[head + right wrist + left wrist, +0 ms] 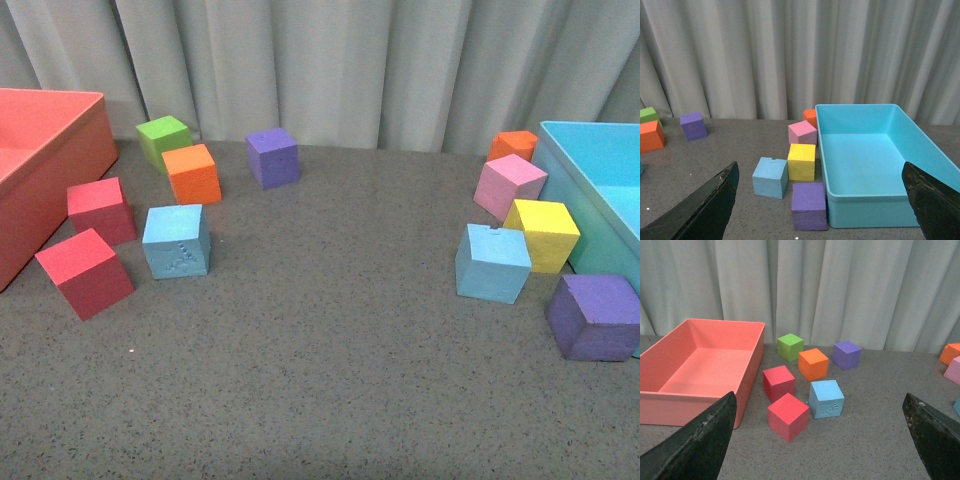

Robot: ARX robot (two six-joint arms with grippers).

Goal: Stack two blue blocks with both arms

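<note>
The stacking has not begun: both blue blocks sit on the grey table, well apart, and neither is held. The left blue block [177, 240], the one with raised marks on its near face, lies on the left side, just beside two red blocks [100, 210] and nearer than an orange block [191, 173]. The right blue block [492, 263] lies on the right, close against a yellow block [542, 233] and near the turquoise bin [600, 150]. Neither arm shows in the front view. Each wrist view shows its own fingers spread wide with nothing between them: the left gripper [819, 400] looks toward the marked block, the right gripper [820, 165] toward the other. The step in hand seems to be the first reach. Next, each arm would likely need to come down over its own blue block. On the right the yellow neighbour leaves little room for a finger, so the jaws may be better set across the block's free sides.
</note>
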